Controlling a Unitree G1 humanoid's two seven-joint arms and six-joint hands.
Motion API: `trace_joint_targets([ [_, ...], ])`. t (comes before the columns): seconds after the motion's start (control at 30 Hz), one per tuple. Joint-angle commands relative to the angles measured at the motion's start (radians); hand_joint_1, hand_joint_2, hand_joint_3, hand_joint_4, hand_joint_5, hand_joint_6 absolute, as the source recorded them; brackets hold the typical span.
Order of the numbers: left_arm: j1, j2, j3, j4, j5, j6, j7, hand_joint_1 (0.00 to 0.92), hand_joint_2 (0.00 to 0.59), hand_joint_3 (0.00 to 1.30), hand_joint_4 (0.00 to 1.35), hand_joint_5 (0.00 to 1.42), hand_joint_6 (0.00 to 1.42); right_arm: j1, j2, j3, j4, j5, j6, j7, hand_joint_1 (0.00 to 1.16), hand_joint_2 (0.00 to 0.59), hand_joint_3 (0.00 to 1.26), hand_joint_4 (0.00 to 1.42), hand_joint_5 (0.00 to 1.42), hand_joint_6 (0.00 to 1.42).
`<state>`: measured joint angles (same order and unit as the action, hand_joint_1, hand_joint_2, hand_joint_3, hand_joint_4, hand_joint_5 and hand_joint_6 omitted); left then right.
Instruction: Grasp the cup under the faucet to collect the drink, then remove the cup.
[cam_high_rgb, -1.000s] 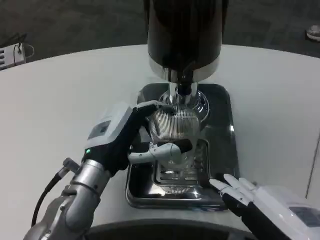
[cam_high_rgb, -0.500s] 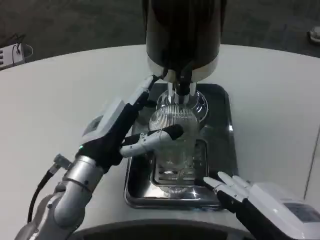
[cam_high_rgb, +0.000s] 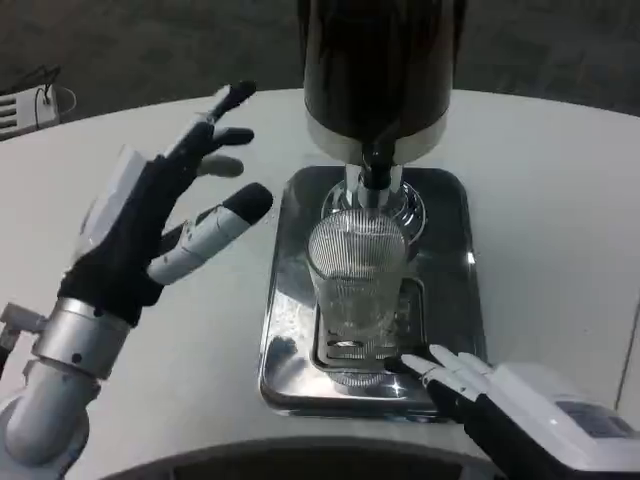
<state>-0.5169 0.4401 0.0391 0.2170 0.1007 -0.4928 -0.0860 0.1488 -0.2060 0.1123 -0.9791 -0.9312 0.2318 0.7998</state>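
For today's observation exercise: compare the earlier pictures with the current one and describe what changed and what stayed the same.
The left hand let go of the cup and drew back to the left, fingers spread. The cup stayed upright on the tray under the faucet; the right hand stayed at the tray's near corner.

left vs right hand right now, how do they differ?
The left hand is raised over the white table, left of the cup; the right hand sits low by the tray's near corner. Left fingers are spread wide; right fingers are open too. Neither holds anything.
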Motion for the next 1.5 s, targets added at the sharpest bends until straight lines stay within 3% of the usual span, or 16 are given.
trace_joint_targets([
  [0.03, -0.038, 0.036, -0.007, -0.093, -0.102, 0.071, -0.152, 0.001, 0.045, 0.14, 0.1, 0.2, 0.3, -0.015, -0.001, 0.016, 0.013, -0.006, 0.006, -0.012, 0.55, 0.469, 0.11, 0.0, 0.0, 0.01],
  [0.4, -0.113, 0.022, -0.026, -0.176, -0.188, 0.142, -0.34, 0.0, 0.047, 0.15, 0.14, 0.24, 0.28, -0.006, 0.003, 0.032, 0.004, -0.019, 0.013, -0.021, 0.55, 0.468, 0.11, 0.0, 0.0, 0.0],
  [0.6, -0.12, 0.013, -0.034, -0.179, -0.175, 0.168, -0.367, 0.0, 0.049, 0.15, 0.14, 0.24, 0.28, 0.002, 0.002, 0.031, -0.005, -0.017, 0.016, -0.02, 0.55, 0.469, 0.11, 0.0, 0.0, 0.0],
  [0.83, -0.164, 0.01, -0.075, -0.152, -0.169, 0.246, -0.431, 0.0, 0.058, 0.09, 0.05, 0.17, 0.24, 0.003, -0.001, 0.026, -0.015, -0.004, 0.02, -0.016, 0.54, 0.469, 0.11, 0.0, 0.0, 0.0],
  [1.1, -0.21, -0.003, -0.112, -0.111, -0.152, 0.256, -0.479, 0.0, 0.06, 0.06, 0.0, 0.13, 0.2, 0.01, -0.009, 0.009, -0.026, 0.017, 0.026, -0.016, 0.54, 0.468, 0.11, 0.0, 0.0, 0.0],
  [1.27, -0.222, 0.016, -0.133, -0.119, -0.099, 0.247, -0.492, 0.0, 0.056, 0.04, 0.0, 0.11, 0.18, 0.019, -0.008, -0.001, -0.03, 0.033, 0.033, -0.017, 0.54, 0.468, 0.11, 0.0, 0.0, 0.0],
  [1.4, -0.22, 0.029, -0.151, -0.124, -0.054, 0.229, -0.495, 0.0, 0.055, 0.02, 0.0, 0.07, 0.13, 0.018, 0.002, -0.014, -0.022, 0.067, 0.062, -0.023, 0.54, 0.456, 0.11, 0.0, 0.0, 0.01],
  [1.5, -0.221, 0.04, -0.169, -0.12, -0.028, 0.214, -0.5, 0.0, 0.048, 0.0, 0.0, 0.06, 0.12, 0.003, 0.028, -0.051, -0.002, 0.147, 0.136, -0.023, 0.51, 0.434, 0.09, 0.0, 0.01, 0.01],
])
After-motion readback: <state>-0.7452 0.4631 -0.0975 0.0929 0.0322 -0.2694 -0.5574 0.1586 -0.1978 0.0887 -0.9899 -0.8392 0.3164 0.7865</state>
